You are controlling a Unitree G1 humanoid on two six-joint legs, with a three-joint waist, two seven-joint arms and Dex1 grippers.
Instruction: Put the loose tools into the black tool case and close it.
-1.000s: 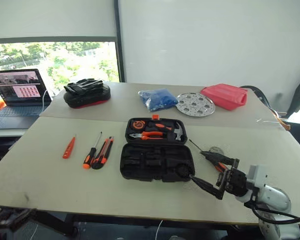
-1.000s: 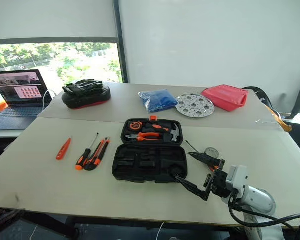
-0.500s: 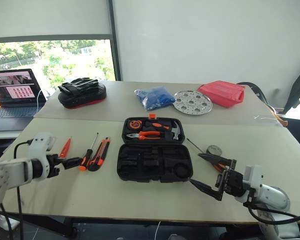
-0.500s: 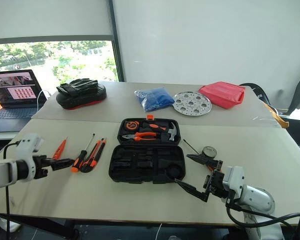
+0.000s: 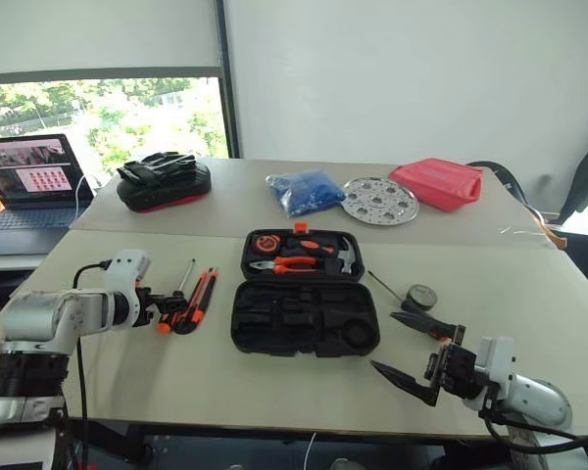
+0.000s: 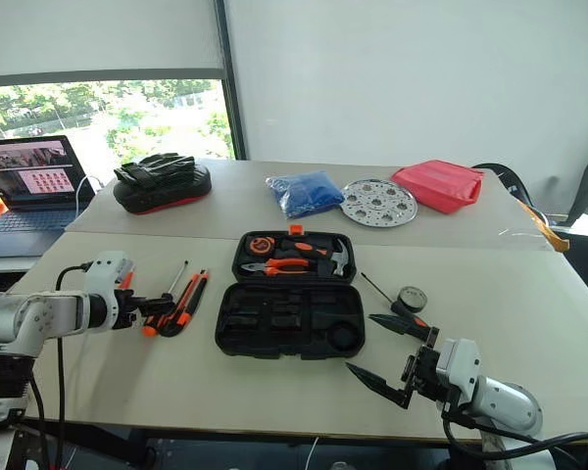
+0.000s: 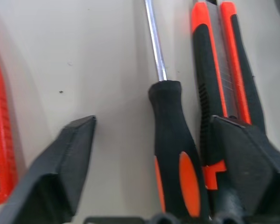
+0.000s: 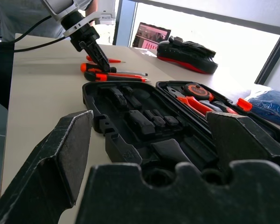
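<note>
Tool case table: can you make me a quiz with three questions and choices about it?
1. Where is the left gripper?
A. at the screwdriver
B. on the laptop
C. by the red bag

2. What colour is the latch on the black tool case?
A. blue
B. orange
C. green

3. The black tool case is:
A. lying open
B. shut
C. upside down

Answers: 1 A, its fingers stand on either side of the screwdriver's handle. 2 B, the small tab on the far edge is orange. 3 A, both halves lie flat with the slots showing.
</note>
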